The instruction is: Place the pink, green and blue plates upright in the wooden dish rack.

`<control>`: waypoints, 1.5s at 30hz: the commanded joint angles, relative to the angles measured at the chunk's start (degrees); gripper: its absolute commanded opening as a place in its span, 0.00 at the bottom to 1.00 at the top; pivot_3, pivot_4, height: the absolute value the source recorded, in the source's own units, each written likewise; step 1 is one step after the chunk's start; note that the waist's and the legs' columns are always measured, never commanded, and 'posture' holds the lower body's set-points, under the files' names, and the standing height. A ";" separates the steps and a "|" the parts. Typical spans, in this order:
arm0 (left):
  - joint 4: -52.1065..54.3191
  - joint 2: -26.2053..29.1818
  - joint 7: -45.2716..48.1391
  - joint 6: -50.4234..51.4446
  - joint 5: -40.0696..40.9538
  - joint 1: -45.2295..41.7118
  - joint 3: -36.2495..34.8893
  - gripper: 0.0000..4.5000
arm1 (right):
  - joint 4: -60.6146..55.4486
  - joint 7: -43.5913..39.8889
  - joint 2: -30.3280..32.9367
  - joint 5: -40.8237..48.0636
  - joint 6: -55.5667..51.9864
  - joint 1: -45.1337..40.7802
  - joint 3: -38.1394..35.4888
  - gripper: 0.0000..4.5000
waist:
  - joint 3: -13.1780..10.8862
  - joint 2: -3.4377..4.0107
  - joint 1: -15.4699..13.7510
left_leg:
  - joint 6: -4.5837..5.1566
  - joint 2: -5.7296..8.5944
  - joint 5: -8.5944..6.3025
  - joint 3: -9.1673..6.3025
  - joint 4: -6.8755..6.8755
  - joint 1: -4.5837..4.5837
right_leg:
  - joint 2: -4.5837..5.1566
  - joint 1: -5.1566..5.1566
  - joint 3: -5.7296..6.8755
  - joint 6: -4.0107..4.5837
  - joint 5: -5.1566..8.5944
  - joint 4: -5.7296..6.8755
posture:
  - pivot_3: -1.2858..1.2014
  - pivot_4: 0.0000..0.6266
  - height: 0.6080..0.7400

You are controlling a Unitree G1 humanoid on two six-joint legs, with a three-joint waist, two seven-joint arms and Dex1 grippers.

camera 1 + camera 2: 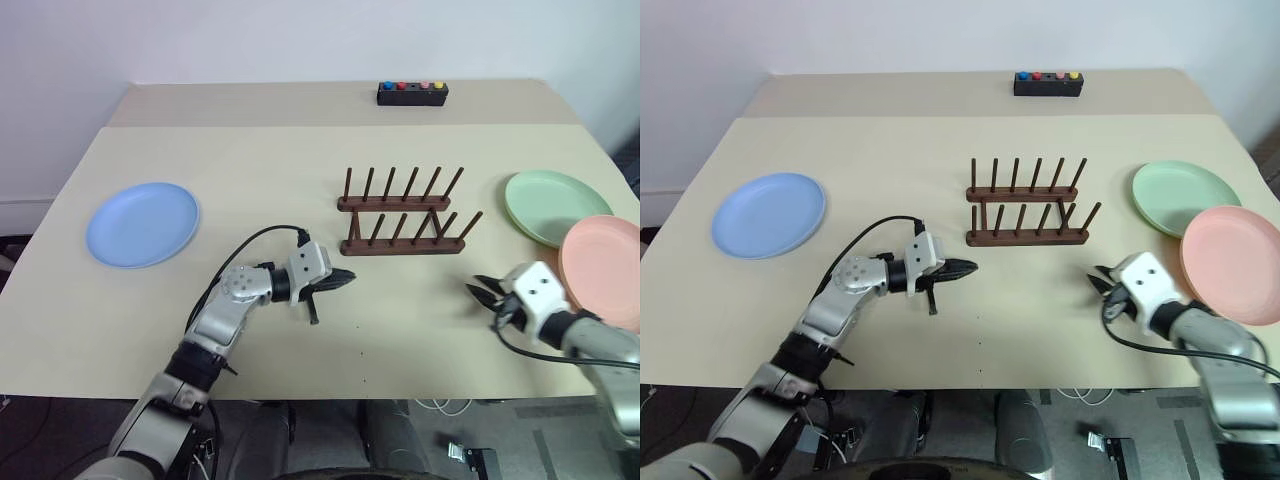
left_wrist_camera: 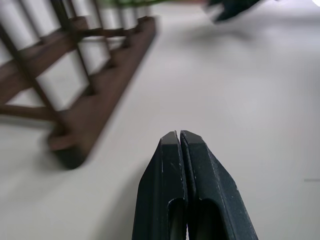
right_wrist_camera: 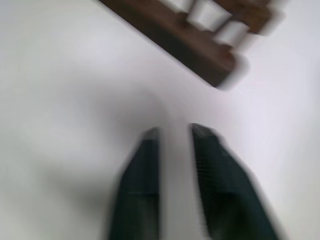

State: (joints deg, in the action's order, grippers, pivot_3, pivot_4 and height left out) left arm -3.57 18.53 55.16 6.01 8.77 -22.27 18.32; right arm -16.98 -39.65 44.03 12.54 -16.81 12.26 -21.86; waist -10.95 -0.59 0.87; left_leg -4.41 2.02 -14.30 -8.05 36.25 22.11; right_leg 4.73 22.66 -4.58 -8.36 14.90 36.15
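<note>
The wooden dish rack (image 1: pixel 405 220) stands empty at the table's middle, its thin pegs upright. The blue plate (image 1: pixel 143 224) lies flat at the far left. At the right, the green plate (image 1: pixel 555 207) lies flat with the pink plate (image 1: pixel 605 265) in front of it, their rims overlapping. My left gripper (image 1: pixel 345 277) is shut on nothing, pointing right just in front of the rack's (image 2: pixel 100 95) left end. My right gripper (image 1: pixel 482 290) hovers open and empty to the left of the pink plate, in front of the rack's (image 3: pixel 200 45) right end; its fingers (image 3: pixel 147 150) stand apart.
A small black box (image 1: pixel 412 93) with coloured buttons sits at the table's far edge behind the rack. A black cable loops from my left wrist over the table. Bare tabletop (image 1: pixel 270 180) stretches between the blue plate and the rack.
</note>
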 commanded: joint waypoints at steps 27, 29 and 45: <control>7.24 -1.65 2.90 3.14 5.04 2.79 1.81 0.00 | -3.60 14.88 -0.71 -9.79 -18.04 1.03 -4.96 0.00 | 0.01 0.01 -0.14 | 0.00 0.00 0.00 0.05 -0.03 -0.20 | 0.00 -0.21 -0.01 0.17 0.12 -0.06 | 0.52 0.24 1.00; 7.21 -1.67 2.98 2.75 5.27 2.80 1.53 0.00 | -5.01 15.61 -0.36 -11.16 -18.30 1.24 -4.69 0.00 | 0.01 0.01 -0.13 | 0.00 0.00 0.00 0.05 -0.03 -0.19 | 0.00 -0.21 -0.01 0.17 0.12 -0.06 | 0.52 0.24 1.00; 6.49 -2.29 1.66 3.82 8.00 -0.97 -2.49 0.00 | -11.80 3.33 3.94 3.76 -5.26 -23.13 -3.11 0.00 | -0.04 0.00 0.12 | 0.00 -0.01 0.00 0.05 -0.03 -0.07 | 0.00 -0.10 -0.01 -0.02 0.03 -0.09 | 0.52 0.24 1.00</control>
State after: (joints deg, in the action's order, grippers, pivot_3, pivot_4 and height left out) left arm 2.11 16.14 57.14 9.80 15.69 -22.85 17.05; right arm -28.12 -34.18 48.87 11.29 -22.99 -7.46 -25.56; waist -10.99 -0.59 0.99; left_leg -4.41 2.01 -14.31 -8.01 36.21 22.04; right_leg 4.73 22.56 -4.58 -8.37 14.93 36.06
